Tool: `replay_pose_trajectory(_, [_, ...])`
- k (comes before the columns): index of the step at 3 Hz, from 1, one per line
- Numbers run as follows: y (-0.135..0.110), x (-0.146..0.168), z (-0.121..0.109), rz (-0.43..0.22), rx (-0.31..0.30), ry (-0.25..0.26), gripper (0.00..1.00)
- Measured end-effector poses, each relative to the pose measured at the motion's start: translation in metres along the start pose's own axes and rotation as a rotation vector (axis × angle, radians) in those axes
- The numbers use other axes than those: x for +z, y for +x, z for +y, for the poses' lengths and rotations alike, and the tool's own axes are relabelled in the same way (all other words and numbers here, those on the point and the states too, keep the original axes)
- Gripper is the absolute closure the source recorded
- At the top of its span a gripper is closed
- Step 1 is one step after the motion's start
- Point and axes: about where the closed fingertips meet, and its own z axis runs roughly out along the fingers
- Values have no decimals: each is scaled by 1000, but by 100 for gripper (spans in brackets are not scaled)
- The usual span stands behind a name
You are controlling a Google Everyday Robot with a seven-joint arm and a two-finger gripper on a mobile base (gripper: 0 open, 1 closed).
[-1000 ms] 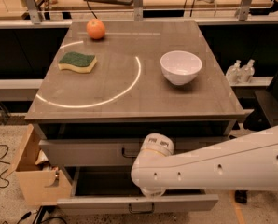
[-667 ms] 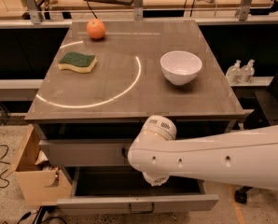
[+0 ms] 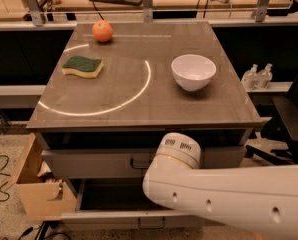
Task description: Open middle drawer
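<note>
The middle drawer (image 3: 104, 217) is the low grey front at the bottom, with a small dark loop handle (image 3: 151, 223). It stands pulled out, and its dark interior (image 3: 109, 194) shows. Above it is a taller grey drawer front (image 3: 89, 163). My white arm (image 3: 229, 204) reaches in from the right across the drawer fronts, with its rounded joint (image 3: 178, 153) just below the tabletop. My gripper is hidden behind the arm, so I do not see it.
On the tabletop (image 3: 139, 104) are an orange (image 3: 103, 31), a green and yellow sponge (image 3: 82, 66) and a white bowl (image 3: 193, 71). A light-brown box (image 3: 36, 194) stands left of the drawers. Two bottles (image 3: 258, 76) and a dark chair (image 3: 289, 124) are at the right.
My arm's joint rose toward the table edge, then came back down and slightly right. The pulled-out drawer has not visibly moved.
</note>
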Motion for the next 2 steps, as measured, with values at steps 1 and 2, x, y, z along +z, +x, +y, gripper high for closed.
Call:
replay_pose_trajectory(1, [32, 10, 41, 8, 124, 24, 100])
replay_pose_trajectory(2, [32, 10, 41, 8, 124, 24, 100])
